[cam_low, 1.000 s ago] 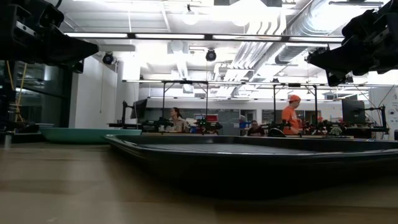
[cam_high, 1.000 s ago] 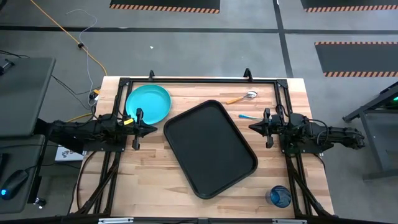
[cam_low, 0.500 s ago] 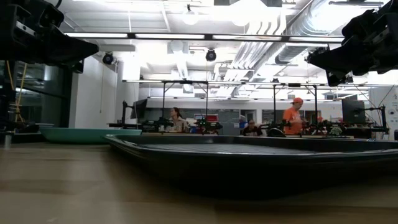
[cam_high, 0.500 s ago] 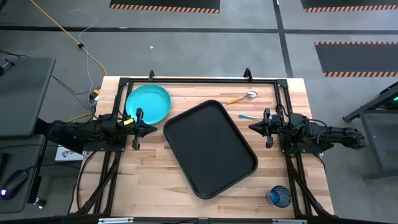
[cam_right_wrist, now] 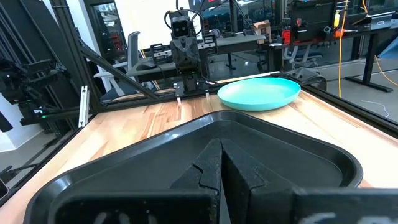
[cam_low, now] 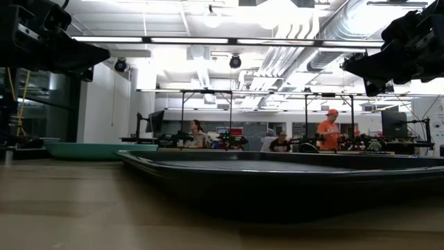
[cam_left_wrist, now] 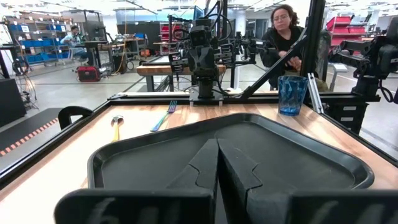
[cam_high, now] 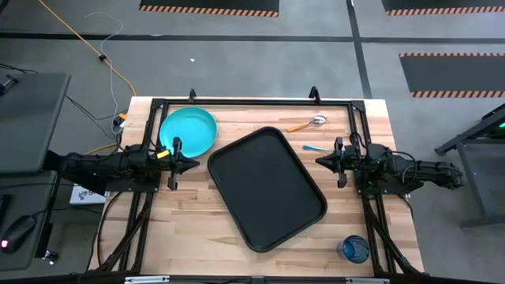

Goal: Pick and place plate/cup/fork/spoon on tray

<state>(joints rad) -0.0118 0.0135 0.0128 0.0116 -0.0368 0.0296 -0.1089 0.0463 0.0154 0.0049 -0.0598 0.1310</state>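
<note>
The black tray (cam_high: 268,188) lies slantwise mid-table and shows in both wrist views (cam_left_wrist: 186,155) (cam_right_wrist: 249,143). The turquoise plate (cam_high: 188,132) lies flat at the far left and shows in the right wrist view (cam_right_wrist: 259,93). The orange-handled spoon (cam_high: 307,124) and the blue fork (cam_high: 316,147) lie flat at the far right. The blue cup (cam_high: 353,250) stands upright at the near right and in the left wrist view (cam_left_wrist: 292,94). My left gripper (cam_high: 197,165) is shut and empty left of the tray. My right gripper (cam_high: 318,161) is shut and empty right of it.
A black metal frame (cam_high: 252,102) runs along the table's far edge and down both sides under the arms. People stand and sit at benches (cam_low: 326,132) in the room beyond the table. Bare wood (cam_high: 181,229) lies near the tray's left.
</note>
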